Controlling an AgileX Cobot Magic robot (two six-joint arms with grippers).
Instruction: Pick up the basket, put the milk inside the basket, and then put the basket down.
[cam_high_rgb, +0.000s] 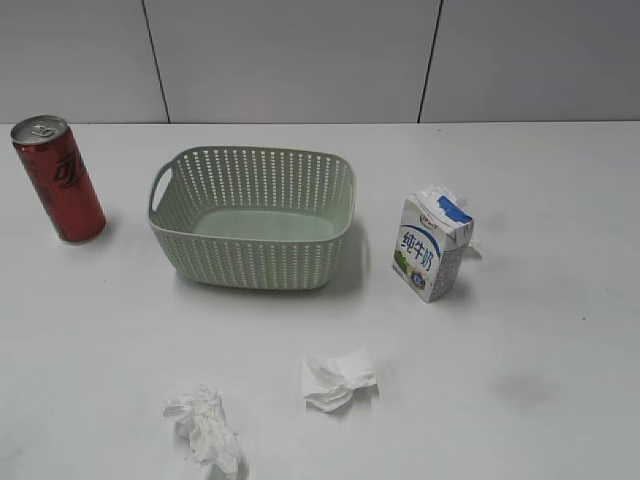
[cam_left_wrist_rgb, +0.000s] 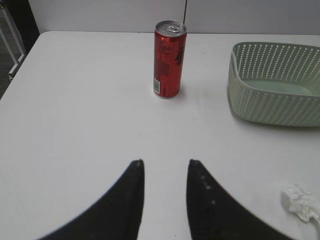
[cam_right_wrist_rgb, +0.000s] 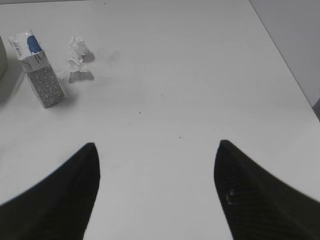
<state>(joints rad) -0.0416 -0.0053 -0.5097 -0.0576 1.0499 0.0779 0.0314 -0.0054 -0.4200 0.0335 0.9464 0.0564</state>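
A pale green perforated basket (cam_high_rgb: 253, 217) stands empty on the white table, also at the right of the left wrist view (cam_left_wrist_rgb: 272, 85). A white and blue milk carton (cam_high_rgb: 433, 245) stands upright to the basket's right, apart from it; it shows at the upper left of the right wrist view (cam_right_wrist_rgb: 40, 70). My left gripper (cam_left_wrist_rgb: 165, 162) is open and empty above bare table, well short of the basket. My right gripper (cam_right_wrist_rgb: 157, 145) is wide open and empty, far to the right of the carton. Neither gripper shows in the exterior view.
A red soda can (cam_high_rgb: 58, 178) stands left of the basket, also in the left wrist view (cam_left_wrist_rgb: 169, 59). Crumpled tissues lie at the front (cam_high_rgb: 338, 381) (cam_high_rgb: 207, 425) and behind the carton (cam_right_wrist_rgb: 78, 57). The table's right edge (cam_right_wrist_rgb: 290, 75) is near.
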